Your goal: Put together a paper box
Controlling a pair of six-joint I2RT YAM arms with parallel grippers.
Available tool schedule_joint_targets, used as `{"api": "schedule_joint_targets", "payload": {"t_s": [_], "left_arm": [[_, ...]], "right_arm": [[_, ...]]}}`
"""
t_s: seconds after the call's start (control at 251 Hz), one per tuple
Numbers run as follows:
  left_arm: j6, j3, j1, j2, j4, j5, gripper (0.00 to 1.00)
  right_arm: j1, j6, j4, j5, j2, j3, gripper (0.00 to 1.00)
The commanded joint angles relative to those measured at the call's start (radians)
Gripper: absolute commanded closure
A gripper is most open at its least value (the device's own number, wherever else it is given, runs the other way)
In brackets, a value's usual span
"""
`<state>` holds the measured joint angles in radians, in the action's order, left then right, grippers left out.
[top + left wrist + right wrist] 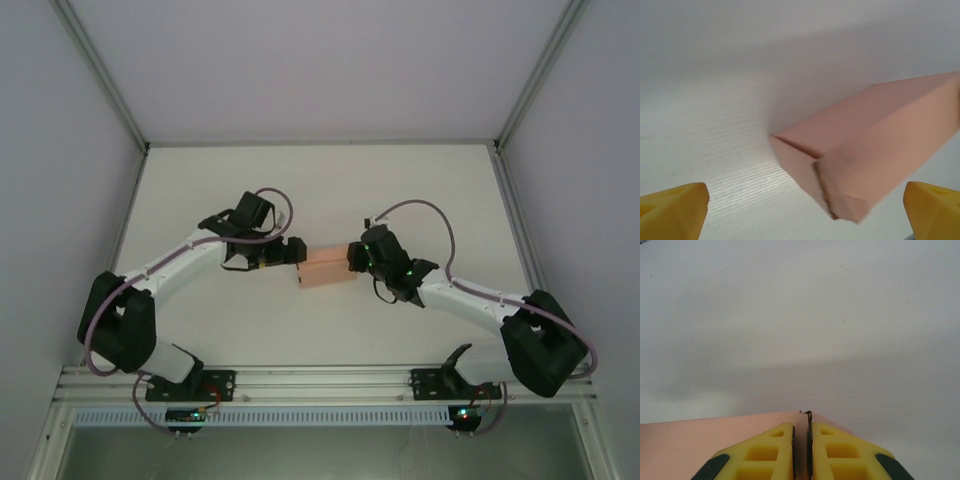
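1. Two arm bases are noted on the rail (320, 380) at the near table edge: the left base (190, 385) at 7 o'clock of the top view, the right base (465, 385) at 5 o'clock.
2. Both arms are stretched inward toward the middle of the table (420, 180), the left arm (170, 265) from 8 o'clock and the right arm (470, 295) from 4 o'clock.
3. The left gripper (296, 251) is seen just beside the 9 o'clock end of the paper box (325, 268). In the left wrist view its yellow fingertips (672, 210) are spread wide, at 7 and 5 o'clock of the frame, and nothing is clasped. The box end lies between and beyond them, apart from both.
4. The right gripper (351, 257) is placed at the 3 o'clock end of the box. In the right wrist view its fingers (765, 450) are drawn almost together, and a thin edge of pink card is pinched in the slit.
5. The box is salmon-pink and folded into a rectangular block near the table's centre, with its long axis running 9 to 3 o'clock. Whether it rests on the table or is raised cannot be told.
6. Farther off, the white table is bounded at 12 o'clock by a pale wall (320, 60).
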<state>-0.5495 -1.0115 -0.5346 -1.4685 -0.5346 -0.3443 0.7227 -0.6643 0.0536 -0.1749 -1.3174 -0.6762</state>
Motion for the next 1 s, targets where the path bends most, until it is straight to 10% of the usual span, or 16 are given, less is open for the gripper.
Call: {"api": "schedule_joint_targets", "payload": {"t_s": [0.0, 0.355, 0.631, 0.998], "left_arm": [[-0.023, 0.030, 0.025, -0.008, 0.109, -0.105, 0.16], [-0.160, 0.311, 0.067, -0.016, 0.399, -0.238, 0.52], [-0.264, 0.464, 0.075, -0.039, 0.639, -0.291, 1.00], [-0.214, 0.489, 0.075, -0.065, 0.638, -0.232, 1.00]], "right_arm": [[0.007, -0.014, -0.204, 0.035, -0.046, 0.063, 0.87], [-0.004, -0.006, -0.175, 0.102, -0.059, 0.107, 0.86], [-0.062, 0.049, 0.080, 0.272, -0.097, 0.263, 0.86], [-0.068, 0.134, 0.248, 0.313, -0.119, 0.330, 1.00]]}}
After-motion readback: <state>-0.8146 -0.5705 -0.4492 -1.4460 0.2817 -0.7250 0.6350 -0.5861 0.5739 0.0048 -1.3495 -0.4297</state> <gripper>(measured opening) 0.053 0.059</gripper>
